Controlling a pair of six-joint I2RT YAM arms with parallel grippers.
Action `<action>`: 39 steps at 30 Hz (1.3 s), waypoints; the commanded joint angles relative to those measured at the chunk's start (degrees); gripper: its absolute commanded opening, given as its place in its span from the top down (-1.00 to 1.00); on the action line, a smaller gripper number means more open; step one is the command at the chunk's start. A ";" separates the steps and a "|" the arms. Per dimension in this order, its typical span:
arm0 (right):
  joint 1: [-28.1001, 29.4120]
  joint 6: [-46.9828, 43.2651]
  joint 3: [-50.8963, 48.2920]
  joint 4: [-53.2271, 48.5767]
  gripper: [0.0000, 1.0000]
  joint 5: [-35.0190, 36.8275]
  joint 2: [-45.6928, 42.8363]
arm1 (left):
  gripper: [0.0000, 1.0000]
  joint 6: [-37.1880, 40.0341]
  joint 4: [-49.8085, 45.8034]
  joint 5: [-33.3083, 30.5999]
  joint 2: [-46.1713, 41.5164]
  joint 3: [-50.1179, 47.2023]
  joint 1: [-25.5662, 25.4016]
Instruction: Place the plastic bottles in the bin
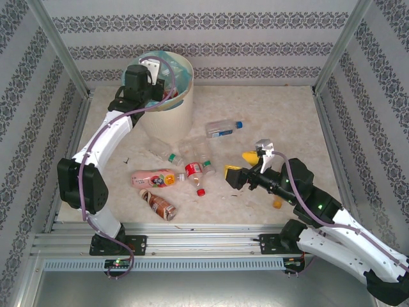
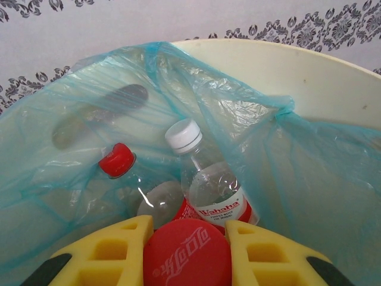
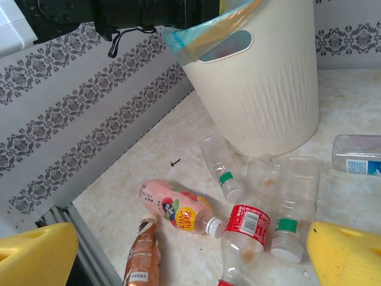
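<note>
The left fingers (image 2: 122, 247) pinch a red-capped bottle (image 2: 186, 255) right over the bin (image 2: 309, 74), which stands by the back edge of the worktop (image 1: 287, 121), toward the left. It is best to open them wide here, so the bottle drops straight in. The right fingers (image 3: 342, 256) are wide open and hold nothing, near the loose bottles (image 3: 178, 211) in the middle.

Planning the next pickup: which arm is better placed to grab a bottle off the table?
Likely right: the right gripper hovers open beside the loose clear plastic bottles on the table; the left gripper is shut on a red-capped bottle over the round cream plastic bin.
</note>
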 commanded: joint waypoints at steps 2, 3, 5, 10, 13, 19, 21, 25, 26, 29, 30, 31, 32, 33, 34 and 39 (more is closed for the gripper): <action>0.85 -0.14 0.35 0.29 -0.96 1.41 -0.21 | 0.94 -0.51 -3.22 1.22 1.50 -0.05 1.10; 0.88 -0.10 0.42 0.36 -0.96 1.38 -0.14 | 0.80 -0.73 -3.40 1.52 1.34 0.28 1.30; 0.90 -0.23 0.60 0.38 -0.97 1.38 0.11 | 0.33 -1.45 -3.38 1.78 0.68 1.22 1.30; 0.85 -0.49 1.53 0.56 -0.96 1.05 1.39 | -0.24 -2.93 -4.76 2.58 -2.01 8.03 1.37; 0.95 -0.71 2.03 0.64 -0.96 0.90 2.19 | -0.33 -3.34 -4.70 2.23 -4.46 11.86 1.31; 0.94 -0.63 1.69 1.98 -0.96 0.86 3.20 | -0.14 -3.58 -4.03 2.20 -9.16 12.13 1.34; 1.03 -0.55 1.59 2.70 -0.97 0.54 3.86 | -0.02 -3.27 -5.33 2.43 -8.79 11.42 1.32; 1.19 -0.01 1.75 3.36 -0.96 -0.40 5.10 | 0.15 -2.47 -8.73 3.16 -4.54 13.06 1.31; 1.28 0.14 1.84 3.42 -0.96 -0.52 5.39 | 0.16 -2.01 -9.86 2.93 -2.67 14.57 1.32; 1.77 0.60 2.03 3.44 -0.97 -0.44 5.67 | 0.26 -1.30 -13.19 1.79 3.27 19.76 1.38; 2.02 0.70 1.95 3.52 -0.96 -0.28 5.52 | 0.35 -1.26 -14.95 1.86 5.35 22.17 1.37; 2.16 0.86 1.86 3.68 -0.96 0.07 5.36 | 0.46 -1.25 -16.80 1.65 7.41 24.67 1.38; 2.43 0.90 1.77 3.78 -0.96 0.42 5.21 | 0.57 -1.45 -19.06 1.40 9.35 27.21 1.35; 2.60 1.04 1.72 3.73 -0.97 0.66 5.07 | 0.70 -1.78 -22.39 1.00 11.67 30.51 1.31; 2.78 0.98 1.68 3.66 -0.97 0.86 4.76 | 0.77 -2.17 -25.84 0.59 13.89 34.00 1.36; 3.14 0.82 1.34 3.00 -0.96 1.79 3.82 | 1.00 -4.16 -39.34 0.71 21.33 44.53 1.38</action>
